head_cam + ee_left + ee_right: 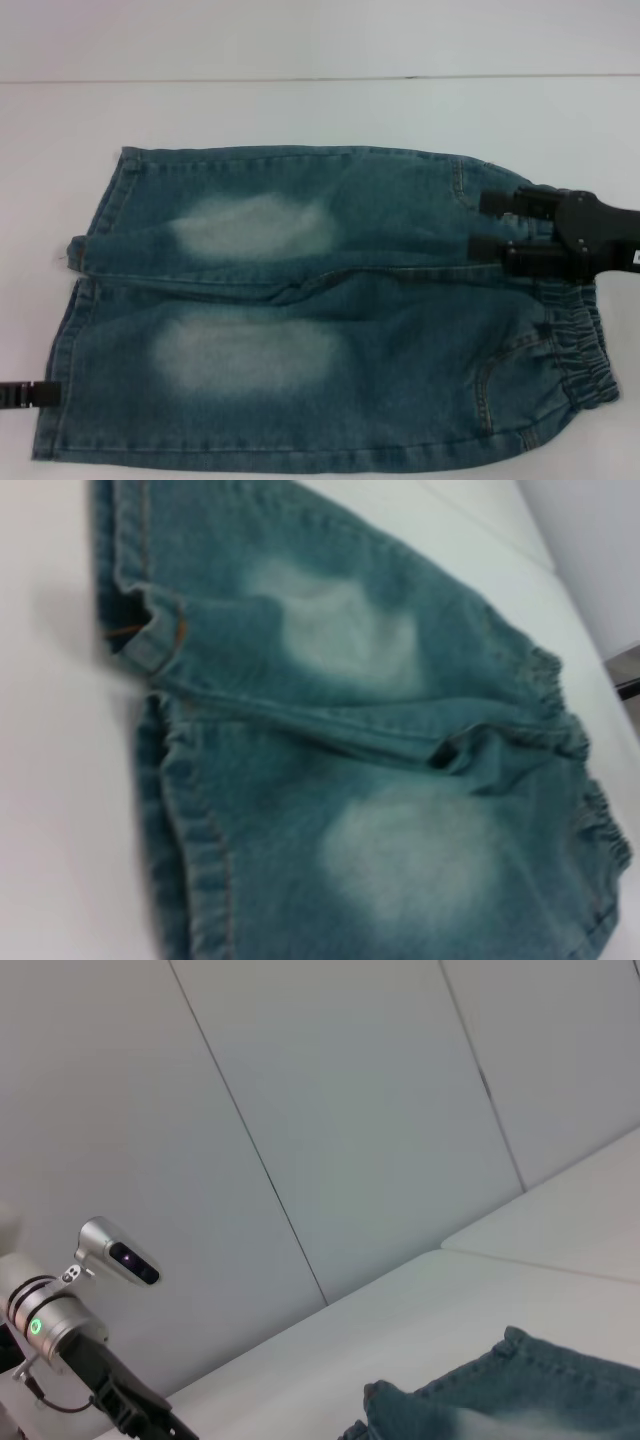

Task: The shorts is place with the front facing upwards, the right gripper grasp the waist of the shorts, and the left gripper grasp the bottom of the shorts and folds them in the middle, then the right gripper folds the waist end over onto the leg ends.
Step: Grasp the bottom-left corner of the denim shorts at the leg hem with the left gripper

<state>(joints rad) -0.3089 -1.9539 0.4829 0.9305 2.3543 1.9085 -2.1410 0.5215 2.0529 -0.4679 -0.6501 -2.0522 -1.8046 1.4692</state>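
The blue denim shorts (320, 310) lie flat on the white table, front up, with faded patches on both legs. The elastic waist (580, 350) is at the right and the leg ends (80, 300) at the left. My right gripper (487, 224) hovers open over the far part of the waist, its two black fingers spread above the cloth and holding nothing. Only the tip of my left gripper (25, 395) shows, at the left edge beside the near leg's hem. The left wrist view shows the shorts (380, 780) close up, and the right wrist view shows a corner of denim (500, 1395).
The white table (320, 110) runs beyond the shorts to a pale wall. In the right wrist view the left arm (60, 1325) stands far off before grey wall panels.
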